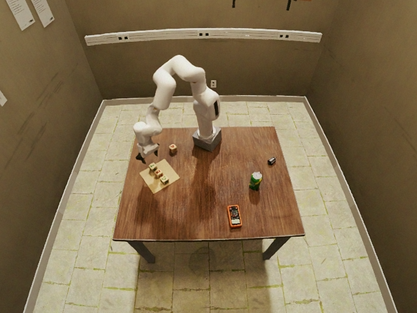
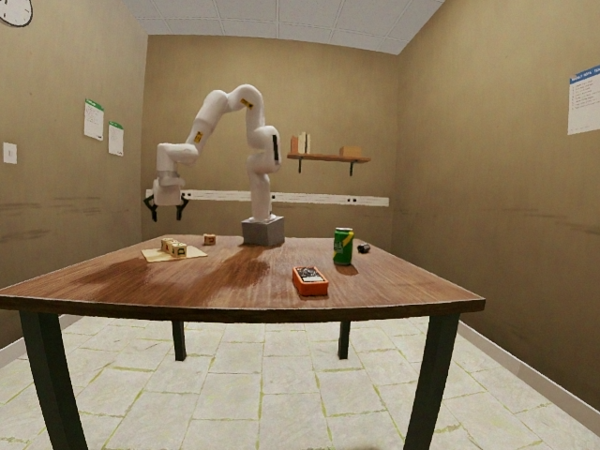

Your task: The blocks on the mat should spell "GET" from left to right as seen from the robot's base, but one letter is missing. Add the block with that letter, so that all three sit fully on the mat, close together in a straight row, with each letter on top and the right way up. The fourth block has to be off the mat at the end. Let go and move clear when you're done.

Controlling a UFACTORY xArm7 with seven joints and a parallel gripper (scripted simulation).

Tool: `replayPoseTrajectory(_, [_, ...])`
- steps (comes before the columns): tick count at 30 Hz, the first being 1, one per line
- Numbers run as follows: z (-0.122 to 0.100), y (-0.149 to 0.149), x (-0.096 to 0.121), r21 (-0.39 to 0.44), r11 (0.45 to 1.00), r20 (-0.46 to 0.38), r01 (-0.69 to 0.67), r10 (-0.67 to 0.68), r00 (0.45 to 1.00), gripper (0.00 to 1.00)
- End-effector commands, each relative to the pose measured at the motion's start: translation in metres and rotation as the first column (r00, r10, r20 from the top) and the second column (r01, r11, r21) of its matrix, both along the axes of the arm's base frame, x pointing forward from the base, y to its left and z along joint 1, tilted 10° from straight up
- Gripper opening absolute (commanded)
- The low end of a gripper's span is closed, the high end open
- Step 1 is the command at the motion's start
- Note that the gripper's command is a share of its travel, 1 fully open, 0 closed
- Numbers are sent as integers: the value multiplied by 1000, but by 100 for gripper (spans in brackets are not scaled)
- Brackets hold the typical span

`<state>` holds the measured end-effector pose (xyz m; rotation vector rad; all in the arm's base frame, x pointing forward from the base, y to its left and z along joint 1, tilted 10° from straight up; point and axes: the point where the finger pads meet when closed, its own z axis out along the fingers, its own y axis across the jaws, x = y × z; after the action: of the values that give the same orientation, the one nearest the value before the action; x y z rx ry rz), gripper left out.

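Observation:
A tan mat (image 1: 153, 185) (image 2: 152, 255) lies on the left part of the table. Three letter blocks sit on it in a close diagonal row: one with a green letter (image 1: 152, 165), one with a red letter (image 1: 158, 173) and one with a green letter (image 1: 164, 179) (image 2: 178, 248). The letters are too small to read. A fourth block (image 1: 172, 148) (image 2: 209, 238) with a red letter stands off the mat, toward the robot's base. My gripper (image 1: 146, 156) (image 2: 165, 209) is open and empty, raised well above the far end of the row.
A green can (image 1: 255, 180) (image 2: 343, 246), an orange device (image 1: 234, 216) (image 2: 309, 279) and a small dark object (image 1: 272, 160) (image 2: 363, 247) are on the right half of the table (image 1: 202, 208). The robot base (image 1: 206, 139) stands at the table's far edge.

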<state>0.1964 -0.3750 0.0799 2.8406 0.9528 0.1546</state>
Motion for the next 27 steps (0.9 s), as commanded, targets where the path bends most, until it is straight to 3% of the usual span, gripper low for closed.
replayPoseTrajectory(1, [15, 0, -1, -4, 1000, 2, 1, -1, 1000, 100])
replayPoseTrajectory(8, [53, 4, -7, -4, 1000, 2, 1, -1, 1000, 100])
replayPoseTrajectory(14, [67, 6, -9, -4, 1000, 2, 1, -1, 1000, 100])
replayPoseTrajectory(27, [72, 6, -10, -4, 1000, 2, 1, -1, 1000, 100])
